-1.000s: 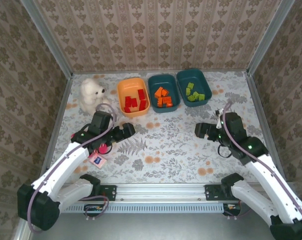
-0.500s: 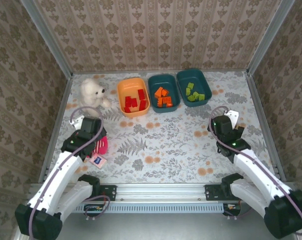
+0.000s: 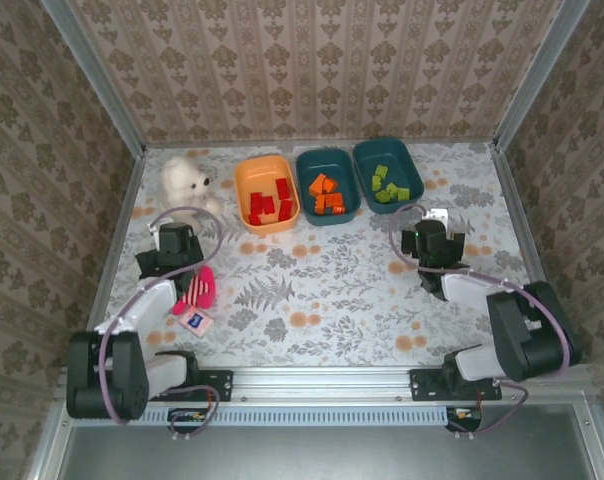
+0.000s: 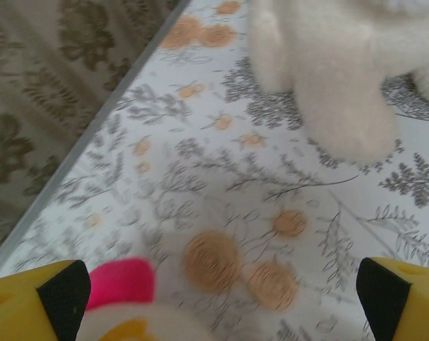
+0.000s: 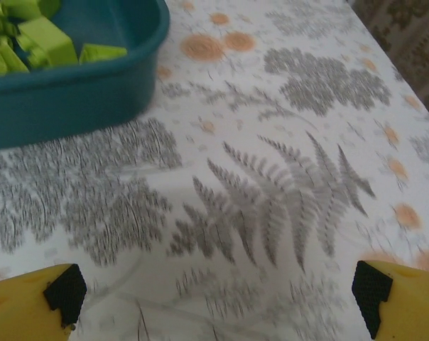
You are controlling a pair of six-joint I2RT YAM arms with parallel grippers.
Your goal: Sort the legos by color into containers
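1. Ahead of the left gripper [image 4: 221, 291] and right gripper [image 5: 218, 291], both empty, jaws wide apart: red legos [image 3: 269, 203] in the orange tub [image 3: 262, 172], orange legos [image 3: 327, 193] in the middle teal tub [image 3: 327, 163], green legos [image 3: 387, 185] in the right teal tub [image 5: 58, 106]. Sorting looks complete.
2. Teddy bear [image 4: 342, 71] sits just ahead of the left gripper, pink doll [image 3: 200, 288] beside it; neither blocks the tubs.

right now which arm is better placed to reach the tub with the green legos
Right. The right gripper, open, sits just short of the teal tub holding the green legos; the left gripper is at the other side, by the pink doll and teddy bear.
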